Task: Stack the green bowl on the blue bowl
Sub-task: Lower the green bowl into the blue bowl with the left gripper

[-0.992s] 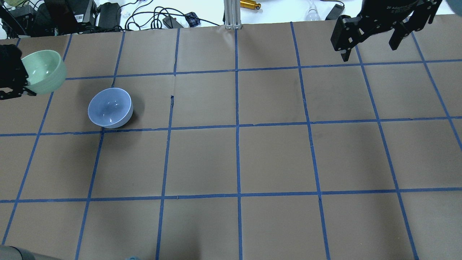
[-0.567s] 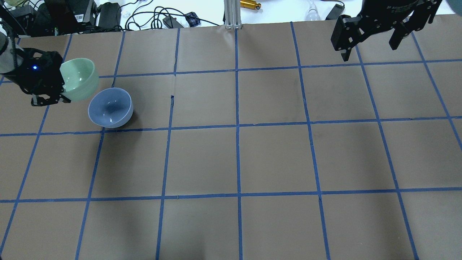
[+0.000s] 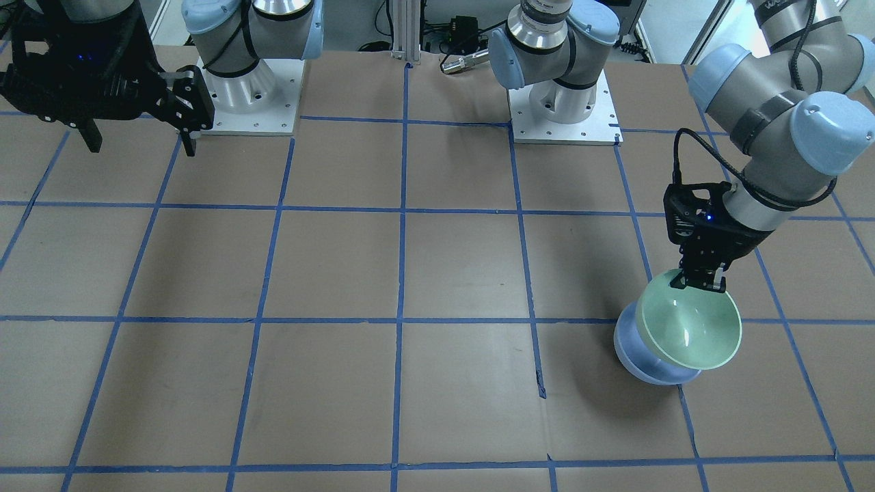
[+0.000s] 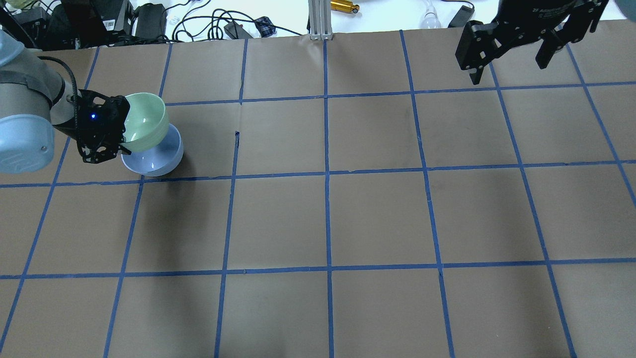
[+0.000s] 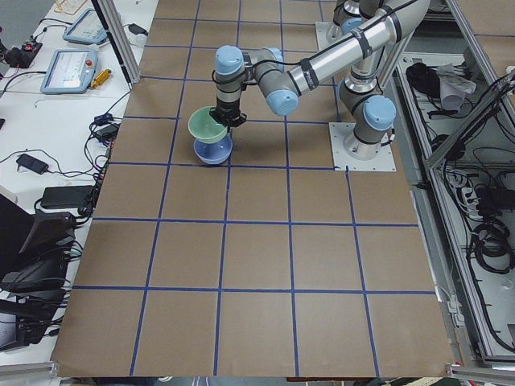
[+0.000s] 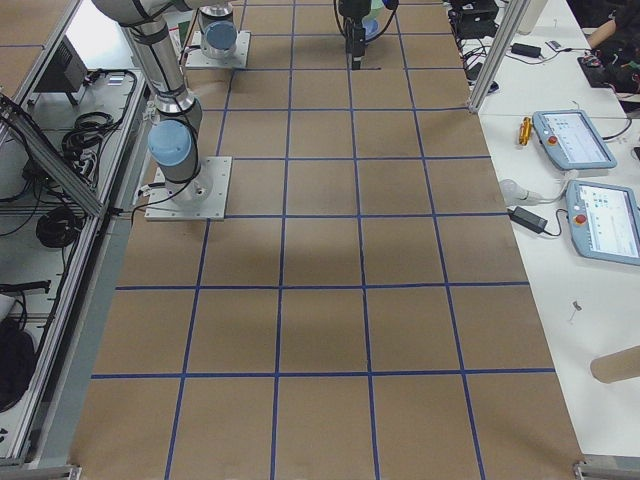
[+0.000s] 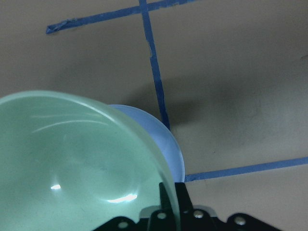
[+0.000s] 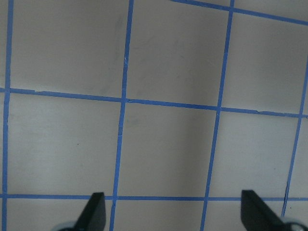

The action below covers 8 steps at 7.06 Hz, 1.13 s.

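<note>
A: Surface (image 4: 377,219): brown sheet, blue tape grid. Left arm (image 3: 772,137) reaches over the robot's left part of it. The right gripper (image 4: 511,65) hangs off at its own side, jaws spread wide, nothing between them.

B: And the bowls?

A: Blue bowl (image 4: 158,160) stands upright on the surface, beside a tape crossing. Green bowl (image 4: 144,122) hangs over it, tilted and not centred, shifted toward the robot's left. The left gripper (image 3: 703,281) has its jaws clamped on one spot of the green rim, wall between them. Whether the bowls touch, I can't tell.

B: What might go wrong?

A: My reading is that a one-sided pinch on slick glaze could slip or let the bowl swing. Released tilted and off-centre, its base would likely catch the blue rim, then tip out or shove the blue bowl (nothing braces it). It wants levelling and centring first.

B: Green one's look?

A: Pale mint, smooth, glossy. Bright glints show inside, and the rim is thin and lighter. It is much the blue one's size.
</note>
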{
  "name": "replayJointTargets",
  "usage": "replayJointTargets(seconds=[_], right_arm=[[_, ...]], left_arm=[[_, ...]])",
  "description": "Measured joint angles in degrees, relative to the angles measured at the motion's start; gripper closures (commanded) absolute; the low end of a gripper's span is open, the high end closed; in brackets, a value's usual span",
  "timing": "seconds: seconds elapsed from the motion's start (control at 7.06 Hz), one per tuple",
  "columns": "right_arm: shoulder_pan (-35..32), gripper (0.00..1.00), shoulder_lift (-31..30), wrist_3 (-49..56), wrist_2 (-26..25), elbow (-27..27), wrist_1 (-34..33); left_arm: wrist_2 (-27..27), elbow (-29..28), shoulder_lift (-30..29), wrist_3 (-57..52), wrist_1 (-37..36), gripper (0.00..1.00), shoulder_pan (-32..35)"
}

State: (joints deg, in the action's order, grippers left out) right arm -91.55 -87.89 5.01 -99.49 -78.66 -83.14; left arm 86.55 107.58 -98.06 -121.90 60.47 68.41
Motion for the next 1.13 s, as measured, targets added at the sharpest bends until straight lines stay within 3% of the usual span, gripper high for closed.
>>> replayJointTargets(seconds=[1.13], right_arm=[[0.0,0.00,0.0,0.0,0.0,0.0,0.0]], left_arm=[[-0.1,3.1,-2.3,-0.5,-5.0,1.00,-1.8]])
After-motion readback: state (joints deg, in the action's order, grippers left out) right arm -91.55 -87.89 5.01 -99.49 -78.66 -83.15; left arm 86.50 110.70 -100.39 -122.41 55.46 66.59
